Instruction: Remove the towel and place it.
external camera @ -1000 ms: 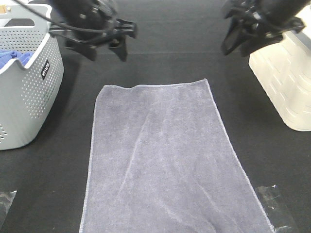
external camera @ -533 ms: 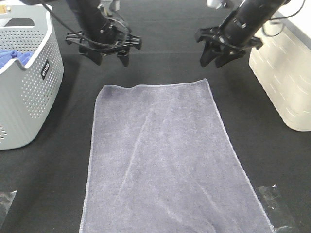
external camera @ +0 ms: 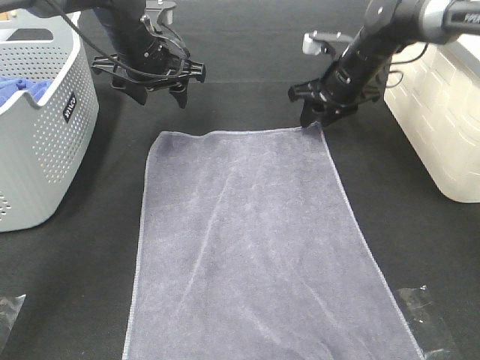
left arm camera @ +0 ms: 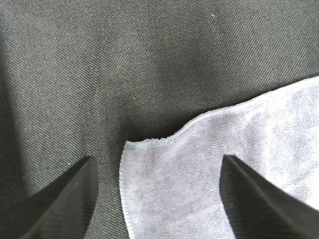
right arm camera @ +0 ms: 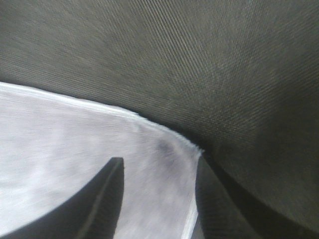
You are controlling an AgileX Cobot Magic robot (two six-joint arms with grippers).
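Observation:
The grey-lavender towel (external camera: 255, 247) lies flat on the black table, its long side running from far to near. My left gripper (external camera: 157, 91) is open and hovers just beyond the towel's far left corner. In the left wrist view that corner (left arm camera: 164, 174) lies between the spread fingers (left arm camera: 65, 199) of the left gripper (left arm camera: 158, 159). My right gripper (external camera: 319, 116) is open at the far right corner. In the right wrist view of the right gripper (right arm camera: 158, 167), one finger (right arm camera: 107, 194) is over the towel (right arm camera: 60, 149) and the other stands at its edge.
A grey perforated basket (external camera: 52, 142) with a bright blue cloth (external camera: 19, 90) in it stands at the left. A white bin (external camera: 442, 127) stands at the right. Clear tape patches (external camera: 424, 307) lie near the front corners.
Both grippers have come down toward the towel's far edge. The right one moved left onto the far right corner. The towel has not moved.

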